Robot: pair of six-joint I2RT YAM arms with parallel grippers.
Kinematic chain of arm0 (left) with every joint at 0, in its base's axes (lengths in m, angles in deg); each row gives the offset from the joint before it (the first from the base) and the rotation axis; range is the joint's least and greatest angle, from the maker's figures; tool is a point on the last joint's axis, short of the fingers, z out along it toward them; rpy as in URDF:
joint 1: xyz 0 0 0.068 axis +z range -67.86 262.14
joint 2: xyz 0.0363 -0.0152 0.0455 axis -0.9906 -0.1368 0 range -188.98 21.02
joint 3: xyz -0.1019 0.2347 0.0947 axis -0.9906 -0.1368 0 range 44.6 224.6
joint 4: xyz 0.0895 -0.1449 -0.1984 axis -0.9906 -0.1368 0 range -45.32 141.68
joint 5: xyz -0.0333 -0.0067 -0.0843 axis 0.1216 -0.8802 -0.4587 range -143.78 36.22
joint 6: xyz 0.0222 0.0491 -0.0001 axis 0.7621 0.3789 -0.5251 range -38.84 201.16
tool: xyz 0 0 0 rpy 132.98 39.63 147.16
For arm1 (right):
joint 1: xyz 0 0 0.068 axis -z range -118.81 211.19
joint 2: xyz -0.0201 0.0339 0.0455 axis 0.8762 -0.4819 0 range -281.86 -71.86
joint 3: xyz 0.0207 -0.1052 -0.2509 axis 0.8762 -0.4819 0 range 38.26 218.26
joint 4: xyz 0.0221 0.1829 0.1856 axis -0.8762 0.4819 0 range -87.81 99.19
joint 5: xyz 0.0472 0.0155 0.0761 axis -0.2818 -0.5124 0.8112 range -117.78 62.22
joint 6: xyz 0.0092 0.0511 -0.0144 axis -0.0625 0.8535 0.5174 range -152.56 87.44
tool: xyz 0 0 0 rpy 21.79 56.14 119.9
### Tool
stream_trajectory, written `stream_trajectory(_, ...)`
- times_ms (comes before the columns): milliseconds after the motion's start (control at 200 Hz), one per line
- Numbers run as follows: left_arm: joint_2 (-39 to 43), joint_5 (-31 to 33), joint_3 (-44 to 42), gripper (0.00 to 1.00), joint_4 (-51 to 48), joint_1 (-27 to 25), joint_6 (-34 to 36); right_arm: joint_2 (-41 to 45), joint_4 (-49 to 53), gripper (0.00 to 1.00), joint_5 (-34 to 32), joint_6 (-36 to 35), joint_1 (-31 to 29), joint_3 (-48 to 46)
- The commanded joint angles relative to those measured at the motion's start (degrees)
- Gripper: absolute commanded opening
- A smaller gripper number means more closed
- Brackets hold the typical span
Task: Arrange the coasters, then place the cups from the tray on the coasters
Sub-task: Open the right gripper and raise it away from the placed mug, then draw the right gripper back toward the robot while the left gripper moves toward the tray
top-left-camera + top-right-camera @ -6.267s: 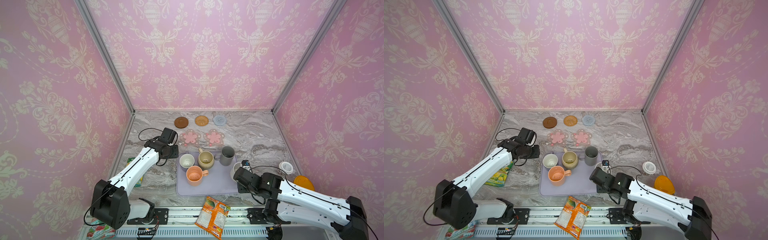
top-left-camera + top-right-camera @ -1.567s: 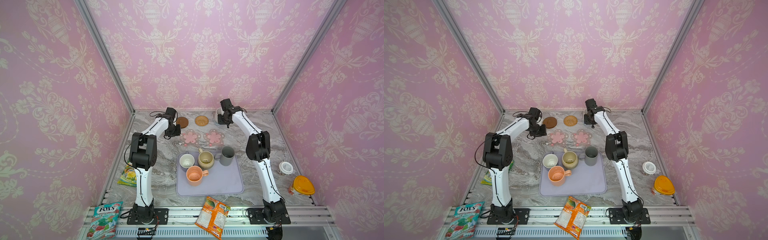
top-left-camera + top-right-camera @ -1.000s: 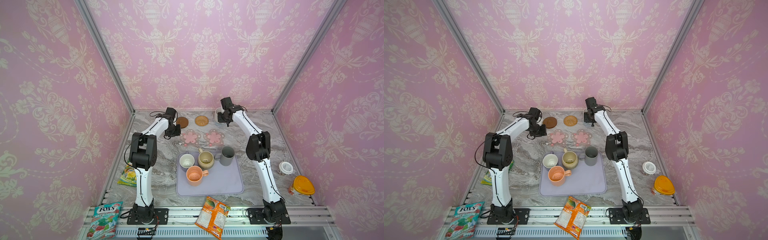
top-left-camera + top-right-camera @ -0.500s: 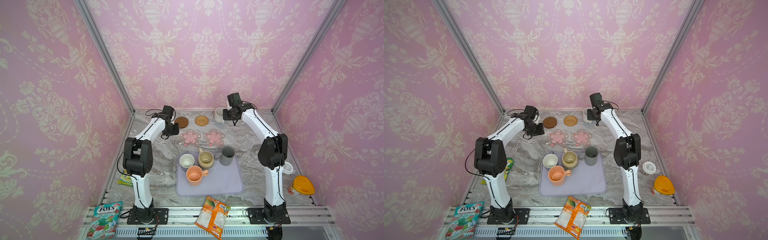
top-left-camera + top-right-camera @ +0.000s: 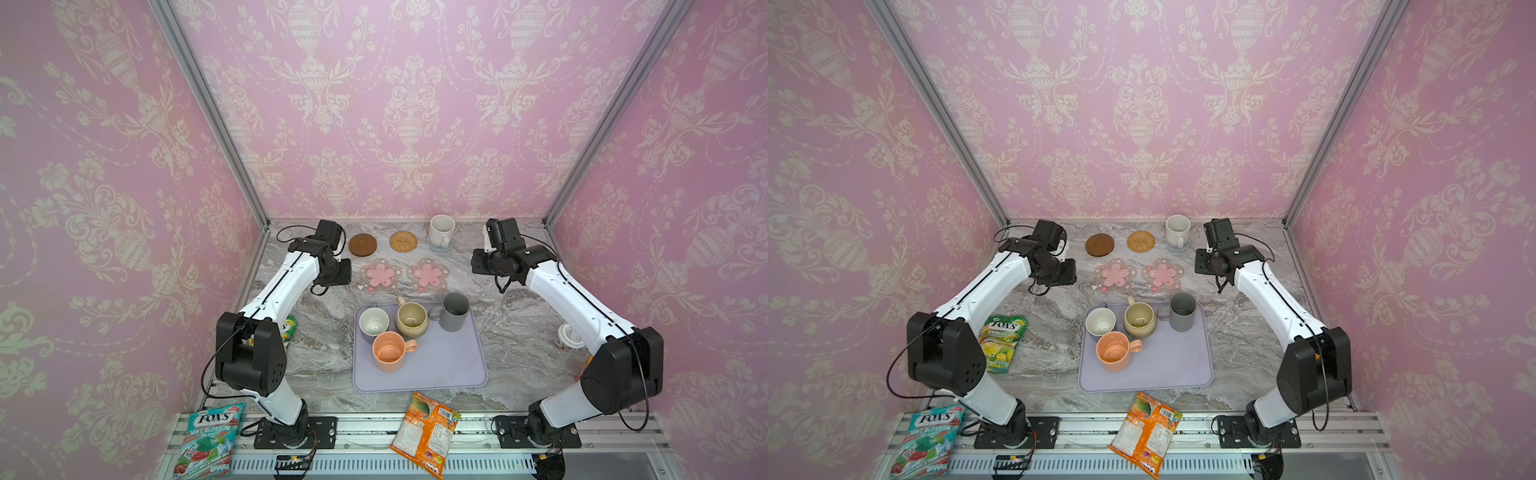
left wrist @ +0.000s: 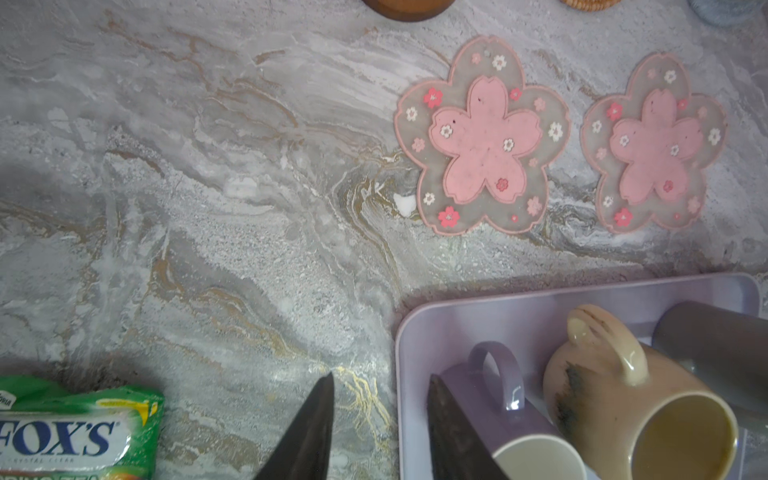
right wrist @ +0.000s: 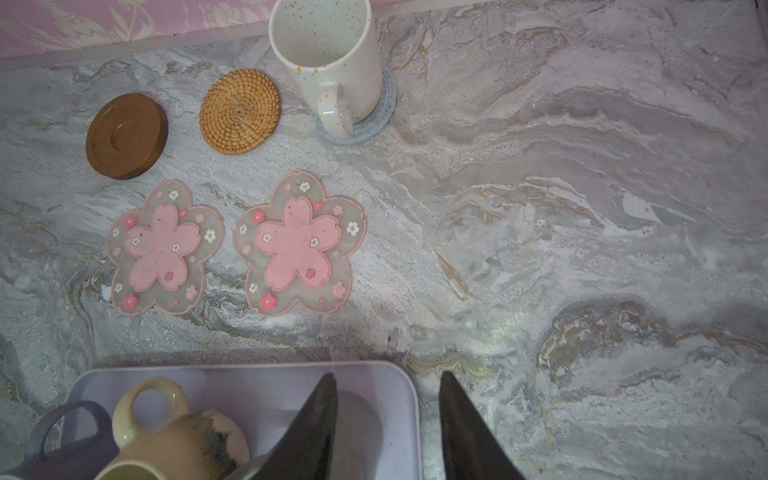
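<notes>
The white cup (image 5: pixel 441 230) stands on the blue-grey coaster (image 7: pixel 384 116) at the back. To its left lie the rattan coaster (image 5: pixel 403 240) and the dark wooden coaster (image 5: pixel 362 244), with two pink-flower coasters (image 5: pixel 379 275) (image 5: pixel 428 274) in front. The tray (image 5: pixel 449 365) holds the lavender (image 5: pixel 373 323), beige-olive (image 5: pixel 411 319), dark grey (image 5: pixel 455 311) and peach (image 5: pixel 390 351) cups. My left gripper (image 6: pixel 380 376) hangs open and empty over the tray's left edge. Open and empty too, my right gripper (image 7: pixel 388 374) hovers right of the white cup, apart from it.
An orange snack packet (image 5: pixel 428 436) lies at the front edge and a mint packet (image 5: pixel 208 440) at the front left. A green sweets packet (image 5: pixel 1000 340) sits left of the tray. A white-lidded paper cup (image 5: pixel 569 336) stands at the right. Pink walls close three sides.
My right gripper has drawn away from the white cup, to the right and toward the front, leaving it on the blue-grey coaster. The left arm has pulled back a little.
</notes>
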Motion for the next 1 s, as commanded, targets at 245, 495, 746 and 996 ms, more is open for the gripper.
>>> stream_trajectory(245, 8.32, 3.19, -8.75, 0.4, -5.04, -2.49, -1.78, 12.92, 2.25, 0.44, 5.09, -0.39, -1.41, -6.45)
stream_trajectory(495, 6.31, -0.72, -7.28, 0.4, -0.08, -4.81, -5.02, 15.1, 0.69, 0.45, 9.45, 0.1, -3.5, -12.29)
stream_trajectory(746, -4.62, -0.2, 3.37, 0.4, -2.91, -9.63, -2.43, 14.18, -0.71, 0.45, 10.66, -0.08, -6.28, -13.59)
stream_trajectory(996, -12.68, -2.49, 9.02, 0.4, -4.15, -13.48, -0.41, 14.72, 0.3, 0.46, 9.16, -1.53, -6.64, -11.8)
